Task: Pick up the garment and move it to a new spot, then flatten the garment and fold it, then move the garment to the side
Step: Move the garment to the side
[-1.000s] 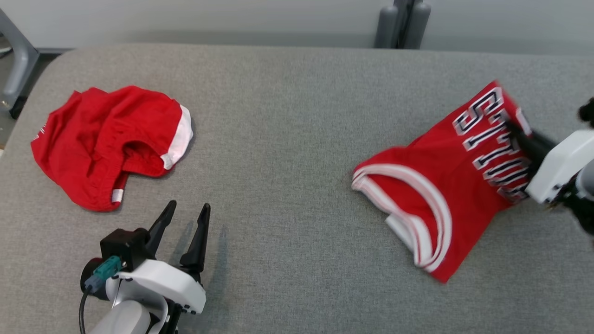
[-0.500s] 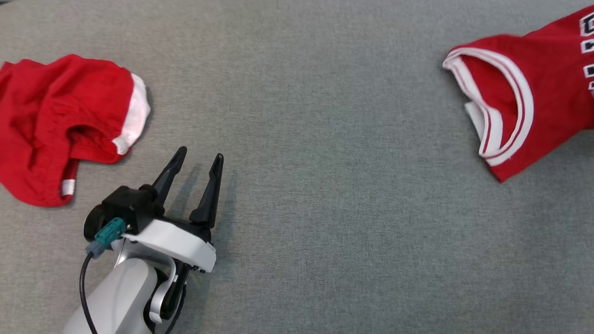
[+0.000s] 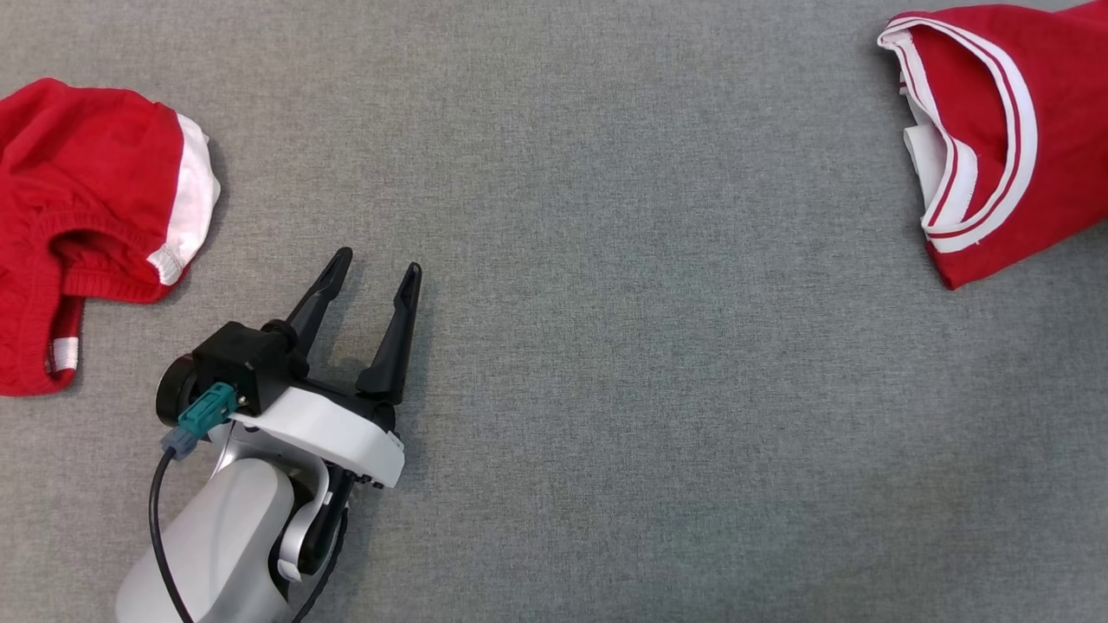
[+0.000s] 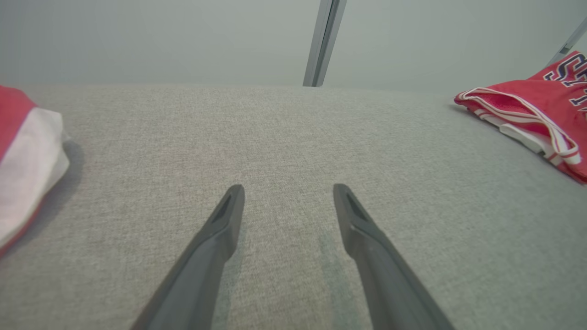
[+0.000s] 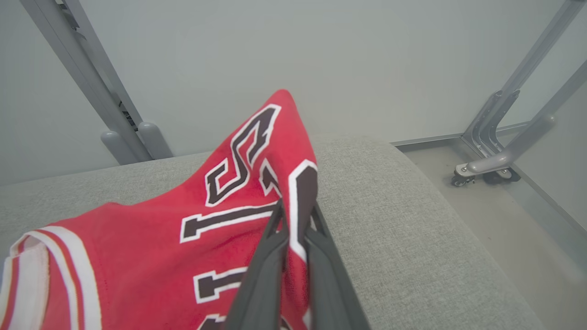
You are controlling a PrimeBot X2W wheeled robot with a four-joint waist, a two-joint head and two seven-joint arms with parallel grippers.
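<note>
The garment, a red jersey [image 3: 995, 130] with white-striped trim and dark lettering, lies at the upper right of the head view on the grey padded surface [image 3: 606, 346]. In the right wrist view my right gripper [image 5: 297, 211] is shut on a raised fold of the jersey [image 5: 183, 238] beside the lettering. My left gripper [image 3: 378, 262] rests low over the surface at the lower left, open, with nothing between its fingers. The left wrist view shows this gripper [image 4: 289, 188] open, and the jersey [image 4: 550, 105] far off to the right.
A second red piece with a white band [image 3: 78, 225] lies at the left, close to the left gripper [image 4: 18, 151]. The surface's right edge drops to the floor, where a metal frame on casters [image 5: 495, 160] stands. Grey posts [image 5: 133, 142] rise behind the surface.
The head camera has tipped down and closer, shifting the whole picture. The jersey has gone further right and away from the red piece, held by the right gripper. The left gripper stays open but has moved.
</note>
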